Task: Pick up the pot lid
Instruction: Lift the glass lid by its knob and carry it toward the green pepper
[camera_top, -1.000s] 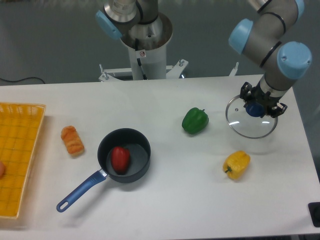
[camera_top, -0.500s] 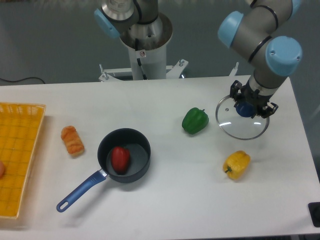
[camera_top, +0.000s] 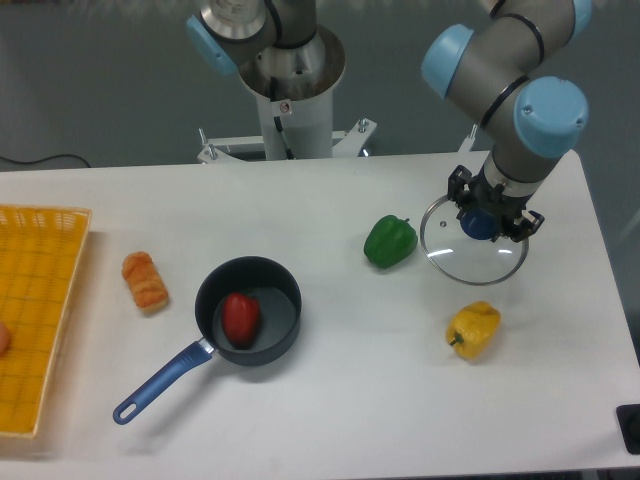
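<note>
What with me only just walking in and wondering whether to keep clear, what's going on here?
The robot's gripper has hold of the glass lid by its blue knob. The lid is just right of the green pepper in the view; whether it is off the table I can't tell for sure. It isn't on the pan, which sits off to the left with a red item inside.

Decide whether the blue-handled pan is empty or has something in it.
Not empty: a red item lies inside the pan, left of its middle.
</note>
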